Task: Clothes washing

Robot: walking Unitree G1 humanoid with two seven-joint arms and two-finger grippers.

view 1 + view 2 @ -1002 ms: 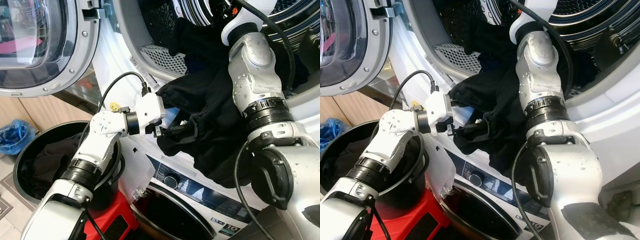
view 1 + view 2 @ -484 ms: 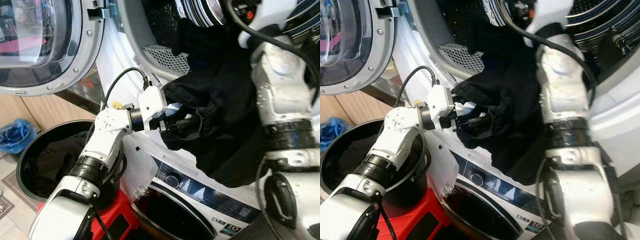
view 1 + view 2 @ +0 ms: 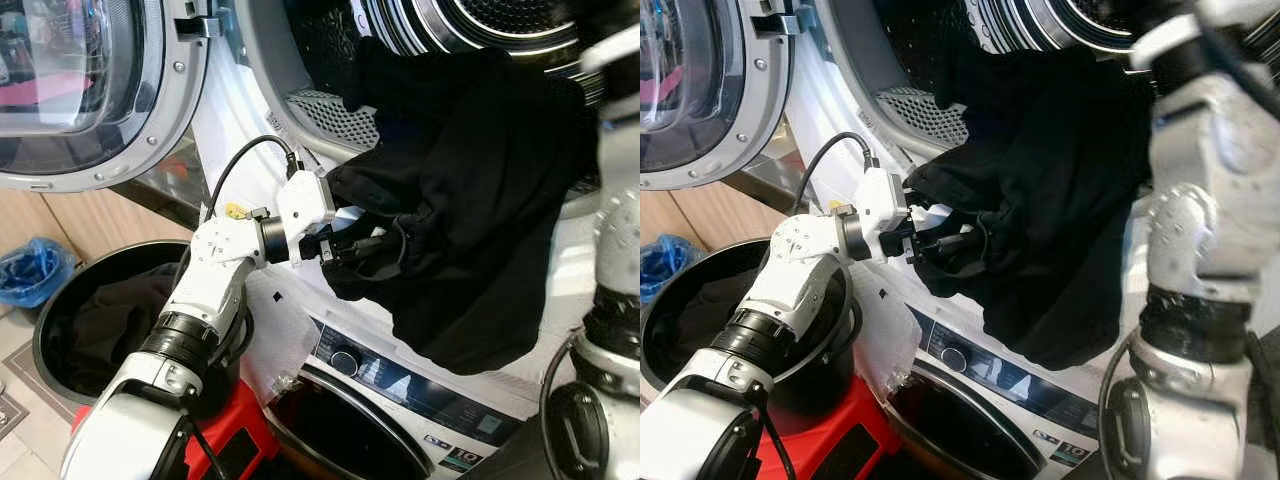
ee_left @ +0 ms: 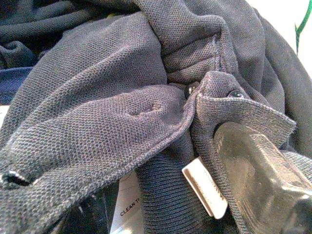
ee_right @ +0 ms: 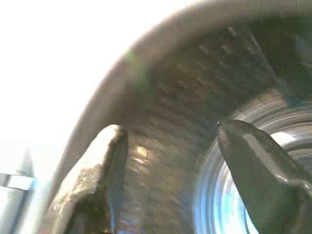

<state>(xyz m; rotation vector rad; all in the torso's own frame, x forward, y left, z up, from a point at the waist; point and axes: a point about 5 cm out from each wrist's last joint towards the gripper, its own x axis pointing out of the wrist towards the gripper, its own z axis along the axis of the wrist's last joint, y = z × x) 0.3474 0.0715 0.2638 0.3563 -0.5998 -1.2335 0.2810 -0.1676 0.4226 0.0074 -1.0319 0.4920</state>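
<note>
left claw [image 3: 345, 247]: it sits at the front of the washer, just below the round opening. its black fingers [image 4: 258, 170] are pushed into the dark cloth and spread apart.
black clothes [image 3: 460, 200]: a big dark bundle hangs half out of the washer opening. the top part lies in the mouth of the drum and the bottom part droops down over the white front, almost to the control panel.
cloth up close: in the left wrist view it is a dark knit with a collar edge, small dark buttons [image 4: 236, 93] and a white tag [image 4: 204, 186] just beside the finger.
right claw [image 5: 168, 146]: its two fingers are spread apart with nothing between them. it points at the grey rim and shiny metal of the drum.
right arm [image 3: 615, 260]: the silver arm goes up the right side, next to the hanging clothes.
upper washer [image 3: 300, 90]: white, with its round glass door [image 3: 90, 90] swung open to the left.
drum [image 3: 500, 20]: shiny metal with little holes, at the top.
lower machine [image 3: 400, 390]: right under the hanging clothes, with a knob [image 3: 345, 361] and a dark round door.
black basket [image 3: 55, 310]: on the floor at the left, with more dark clothes inside.
red thing [image 3: 225, 440]: low down beside the basket.
blue bag [image 3: 25, 272]: behind the basket, by the wooden wall.
</note>
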